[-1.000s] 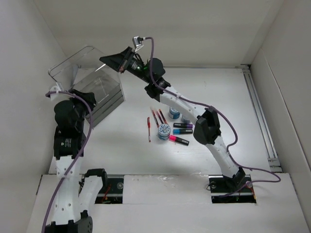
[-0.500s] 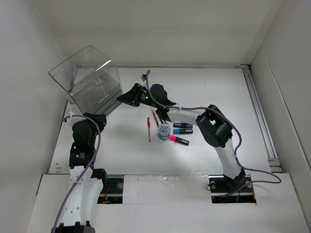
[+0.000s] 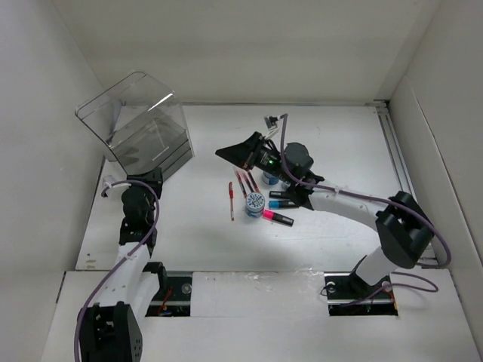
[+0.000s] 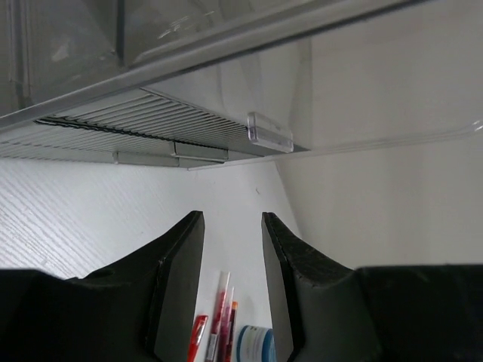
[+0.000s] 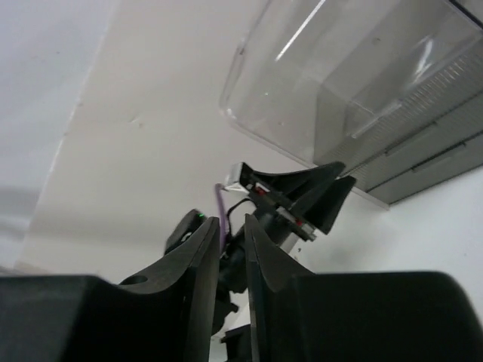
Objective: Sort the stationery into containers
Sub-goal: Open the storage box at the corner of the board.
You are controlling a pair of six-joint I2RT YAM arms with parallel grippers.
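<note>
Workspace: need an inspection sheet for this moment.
Surface: white table, no spills seen.
Job's things: clear box far left, lid up, nothing seen inside; red pens, two tubs, pink-capped marker and blue-capped marker loose mid-table.
Clutter: nothing seen.
Hands: left hand open, empty, facing the box's drawers; right hand narrowly open, empty, aimed toward the box.
Cables: purple cable along each arm.
Surroundings: white walls; rail at right edge.

Box [image 3: 147,132] stands far left on the surface [image 3: 347,143]. Pens [image 3: 240,183], tubs [image 3: 255,203] and markers [image 3: 282,204] cluster at centre, well apart from it.
</note>
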